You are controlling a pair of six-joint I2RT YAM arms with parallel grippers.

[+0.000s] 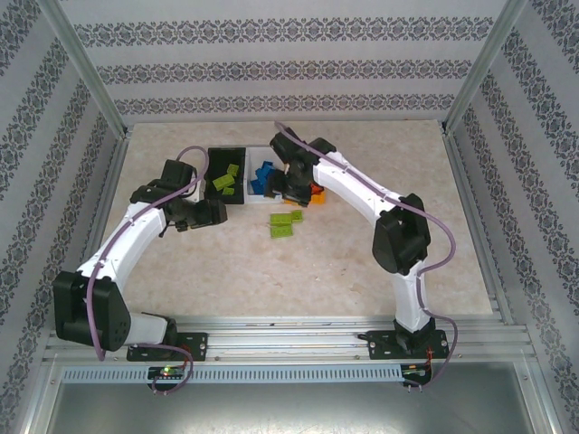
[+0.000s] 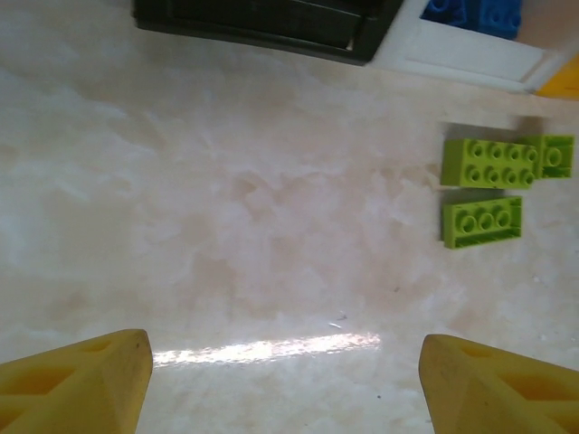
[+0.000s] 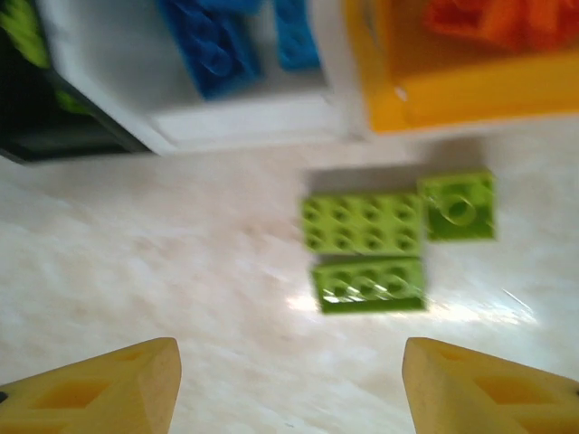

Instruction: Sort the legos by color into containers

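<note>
Three lime green legos (image 1: pixel 282 224) lie loose on the table in front of the containers. They also appear in the right wrist view, as a wide brick (image 3: pixel 362 223), a narrow brick (image 3: pixel 369 283) and a small square one (image 3: pixel 459 206). The black bin (image 1: pixel 226 176) holds green legos, the white bin (image 3: pixel 244 117) holds blue legos (image 3: pixel 213 50), and the orange bin (image 3: pixel 470 90) holds orange legos (image 3: pixel 498 23). My right gripper (image 3: pixel 289 380) hovers open just short of the loose green bricks. Left of them, my left gripper (image 2: pixel 285 362) is open over bare table, the green bricks (image 2: pixel 488 163) to its far right.
The three bins stand side by side at the table's middle back, black (image 2: pixel 271 23) left, white (image 2: pixel 470 50) centre, orange right. Aluminium frame posts and patterned walls enclose the table (image 1: pixel 362 262). Bare tabletop lies in front and to both sides.
</note>
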